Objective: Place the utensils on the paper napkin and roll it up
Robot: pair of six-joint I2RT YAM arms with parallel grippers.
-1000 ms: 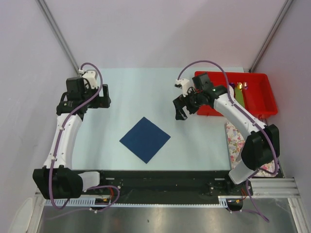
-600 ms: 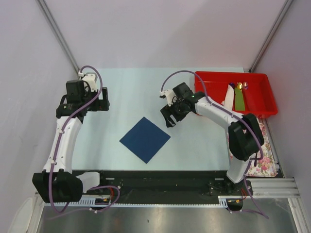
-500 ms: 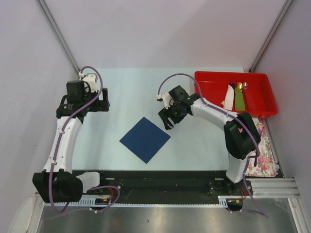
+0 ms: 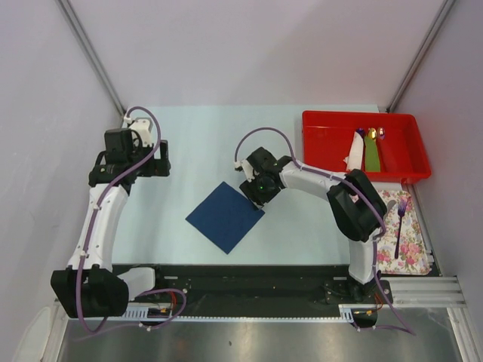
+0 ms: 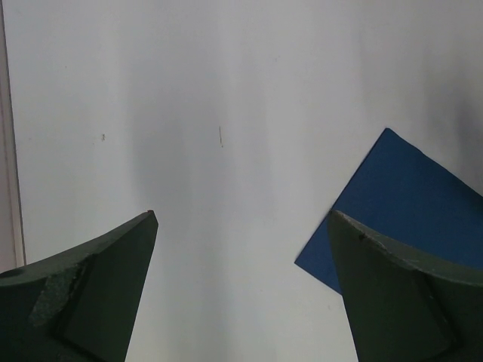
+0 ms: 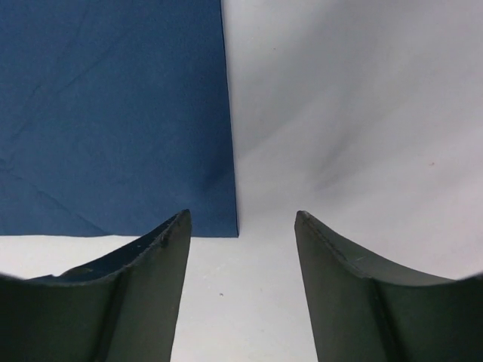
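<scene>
Thin dark navy paper napkin lies flat at centre of the table. I'd judge it light, floppy and easily torn, so pinch a corner. Right end effector closing over its 1 o'clock edge. Left end effector released, at 10 o'clock.

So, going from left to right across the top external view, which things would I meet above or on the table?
left gripper → paper napkin → red tray

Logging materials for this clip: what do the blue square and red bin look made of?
The blue napkin looks like thin matte paper: flat, sharp-edged, faintly creased in the right wrist view. The red bin is probably moulded plastic: uniform colour, raised rim.
</scene>
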